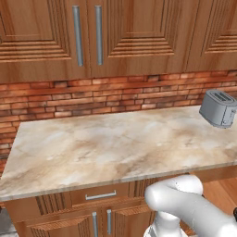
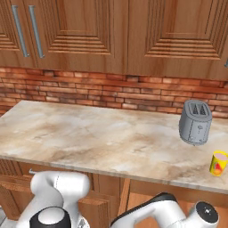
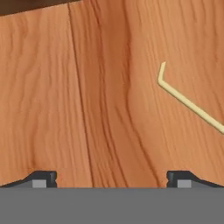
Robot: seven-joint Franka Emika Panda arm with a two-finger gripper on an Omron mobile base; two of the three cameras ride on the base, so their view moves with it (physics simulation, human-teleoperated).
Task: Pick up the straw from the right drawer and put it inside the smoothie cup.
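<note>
Hand view first: a pale bent straw [image 3: 188, 101] is seen lying flat on the wooden floor of the right drawer [image 3: 105, 109], off toward the right edge of the frame with its short bent end pointing up. The gripper [image 3: 111, 178] is held wide open above the wood, with nothing caught between the two dark tips, and the straw sits well outside the gap, so no contact has been made yet. Looks like the reach-for-the-straw step is what's in hand, still pretty early in the job. For the next move, the hand would probably need to be shifted toward the straw and lined up across its long leg before being lowered. Over on the counter [image 2: 102, 138], a yellow cup [image 2: 218, 163] can be spotted just past the toaster [image 2: 195, 122], presumably the smoothie cup.
</note>
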